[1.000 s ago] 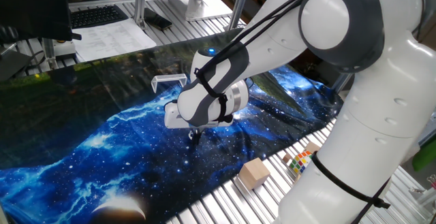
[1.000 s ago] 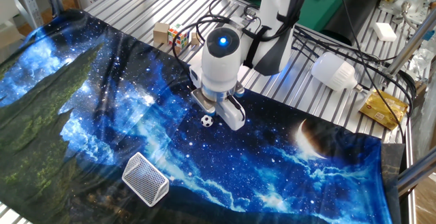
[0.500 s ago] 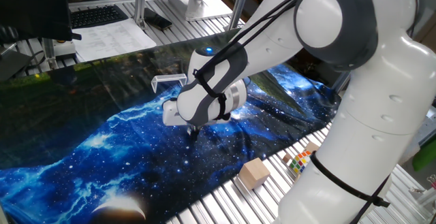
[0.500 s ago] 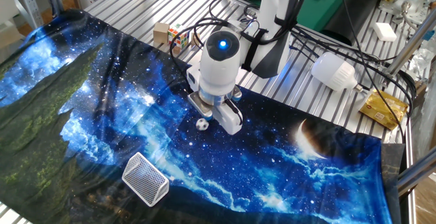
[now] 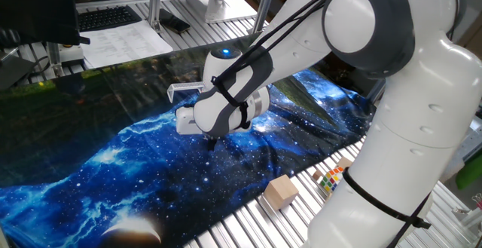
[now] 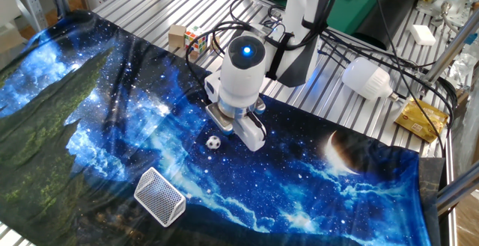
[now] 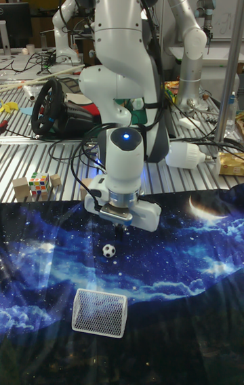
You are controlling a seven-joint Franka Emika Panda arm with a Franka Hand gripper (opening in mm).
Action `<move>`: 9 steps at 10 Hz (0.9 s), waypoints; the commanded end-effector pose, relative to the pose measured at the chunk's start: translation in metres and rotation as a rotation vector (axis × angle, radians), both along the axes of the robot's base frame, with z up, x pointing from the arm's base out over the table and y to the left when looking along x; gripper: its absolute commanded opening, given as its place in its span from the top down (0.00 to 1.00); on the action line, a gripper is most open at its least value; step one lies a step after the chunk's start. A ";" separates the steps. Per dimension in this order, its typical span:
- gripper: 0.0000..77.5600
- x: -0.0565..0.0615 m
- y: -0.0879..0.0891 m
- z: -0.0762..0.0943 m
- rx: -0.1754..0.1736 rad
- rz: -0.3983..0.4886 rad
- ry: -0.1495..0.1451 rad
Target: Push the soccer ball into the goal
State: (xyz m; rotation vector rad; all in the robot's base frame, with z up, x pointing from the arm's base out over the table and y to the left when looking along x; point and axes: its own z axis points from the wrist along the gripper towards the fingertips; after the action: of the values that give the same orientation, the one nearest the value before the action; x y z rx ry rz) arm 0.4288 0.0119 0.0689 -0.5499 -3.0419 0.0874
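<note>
Soccer ball (image 6: 214, 143) lies on the cloth, short of the goal (image 6: 159, 196), just beside the gripper (image 6: 241, 132); the fingers are shut. Risk: an off-centre push sends it wide of the goal.

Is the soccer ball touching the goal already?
Apart. The other fixed view shows bare cloth between the soccer ball and the goal.

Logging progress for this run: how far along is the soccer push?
Partly done. The soccer ball lies free on the galaxy cloth, between the gripper and the goal, not yet inside. The gripper hangs low just behind it, nothing held. Left: roll it the remaining gap into the goal.
</note>
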 end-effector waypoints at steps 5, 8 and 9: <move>1.00 0.028 -0.016 0.003 -0.010 0.079 0.002; 1.00 0.032 -0.024 0.004 -0.010 0.090 0.007; 1.00 0.033 -0.026 0.004 -0.010 0.094 0.007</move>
State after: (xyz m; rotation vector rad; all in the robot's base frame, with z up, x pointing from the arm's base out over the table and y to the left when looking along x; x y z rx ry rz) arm 0.4595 -0.0122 0.0723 -0.4149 -3.0592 0.1063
